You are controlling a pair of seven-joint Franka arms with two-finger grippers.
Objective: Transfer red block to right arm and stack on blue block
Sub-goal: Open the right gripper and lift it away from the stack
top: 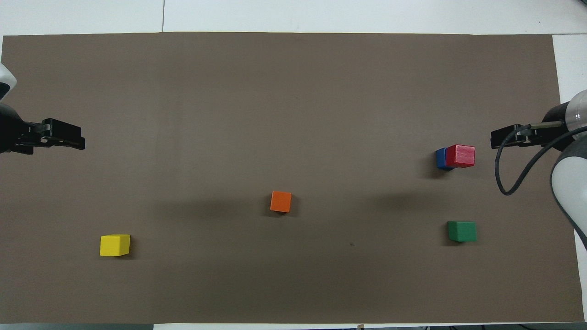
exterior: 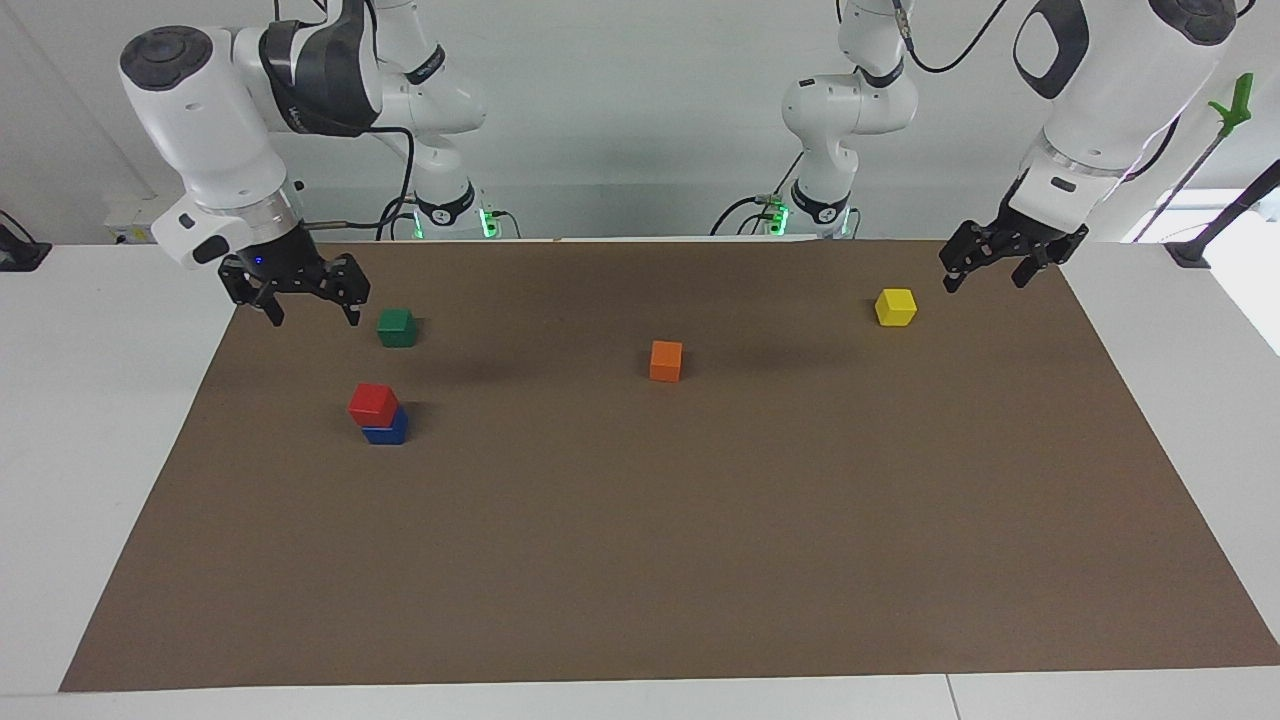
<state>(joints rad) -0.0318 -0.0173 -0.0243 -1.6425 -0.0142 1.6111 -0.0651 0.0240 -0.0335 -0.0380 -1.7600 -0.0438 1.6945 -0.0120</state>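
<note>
Your bench [exterior: 100,450] is white under a brown mat [exterior: 640,520], against a pale wall. The red block [exterior: 373,404] sits skewed atop the blue block [exterior: 388,430], near the right arm's end. Right gripper [exterior: 310,312] and left gripper [exterior: 985,278] hover with fingers apart, empty.

red block [exterior: 373,403] bright red | blue block [exterior: 388,431] deep blue | green cube [exterior: 396,327] | orange cube [exterior: 666,360] | yellow cube [exterior: 895,307] | mat [exterior: 640,560] plain brown | table [exterior: 100,400] white | arms white, grippers black
</note>
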